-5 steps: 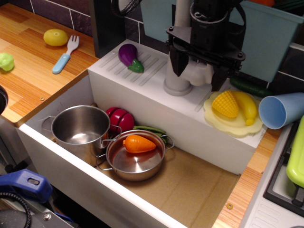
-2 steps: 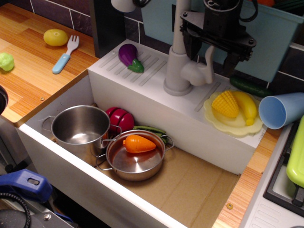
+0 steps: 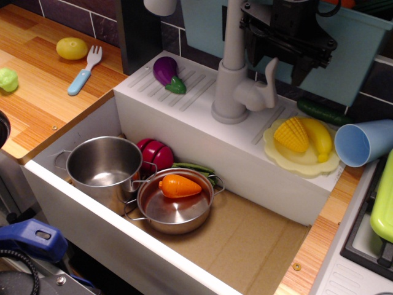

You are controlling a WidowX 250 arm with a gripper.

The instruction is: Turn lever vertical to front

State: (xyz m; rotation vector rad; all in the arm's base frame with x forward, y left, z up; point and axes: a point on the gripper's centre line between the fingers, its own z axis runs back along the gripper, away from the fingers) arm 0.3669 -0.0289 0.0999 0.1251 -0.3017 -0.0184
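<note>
**A:** What does the lever point(image 3: 268, 83) look like?

**B:** A slim, light-grey plastic paddle, tapered and a little curved, standing upright with its tip pointing up. It grows out of a stubby knob on the right side of the faucet point(image 3: 230, 74), low on the column, just above the faucet's round base.

**A:** And the gripper point(image 3: 277, 64)?

**B:** Black, hanging just above and behind the lever, to the right of the faucet column. Its two fingers are spread apart with nothing between them; the right finger point(image 3: 302, 69) is the clearer one. It is not touching the lever.

**A:** Any writing or brand marks?

**B:** None that I can read on the lever, faucet or gripper.

**A:** What else sits near the faucet?

**B:** A purple eggplant point(image 3: 166, 73) to its left on the white ledge, and a pale yellow plate point(image 3: 302, 161) with corn point(image 3: 291, 134) to its right. In front of and below the faucet, the sink point(image 3: 80, 212) holds a steel pot point(image 3: 104, 167) and a pan carrying an orange carrot point(image 3: 179, 185).
</note>
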